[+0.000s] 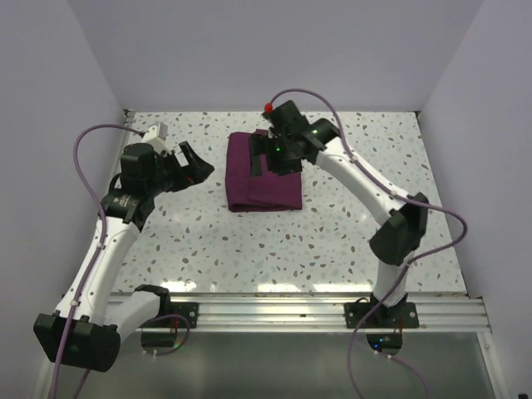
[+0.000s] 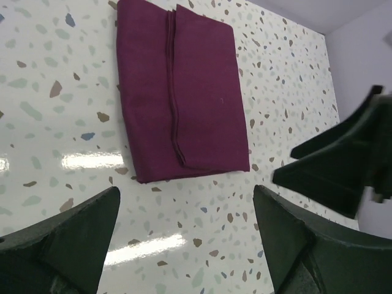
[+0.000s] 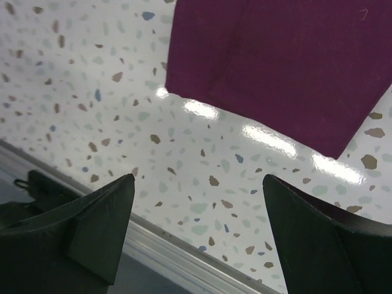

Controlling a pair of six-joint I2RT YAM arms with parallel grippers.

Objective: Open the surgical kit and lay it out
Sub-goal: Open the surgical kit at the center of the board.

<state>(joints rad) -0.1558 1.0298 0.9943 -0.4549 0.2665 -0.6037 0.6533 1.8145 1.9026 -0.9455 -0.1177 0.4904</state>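
Left fingers [image 2: 67, 245] apart; right fingers [image 3: 92, 226] apart; maroon wrap [image 1: 264, 173] folded

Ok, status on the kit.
Left end effector open, empty, beside cloth wrap. Right end effector open, empty, above the wrap. Wrap folded shut. Nothing in the way.

A speckled terrazzo counter [image 1: 208, 241] sat between plain pale lavender walls [image 1: 274, 50], overhead light glaring off it, a metal rail [image 1: 291, 309] edging its near side.
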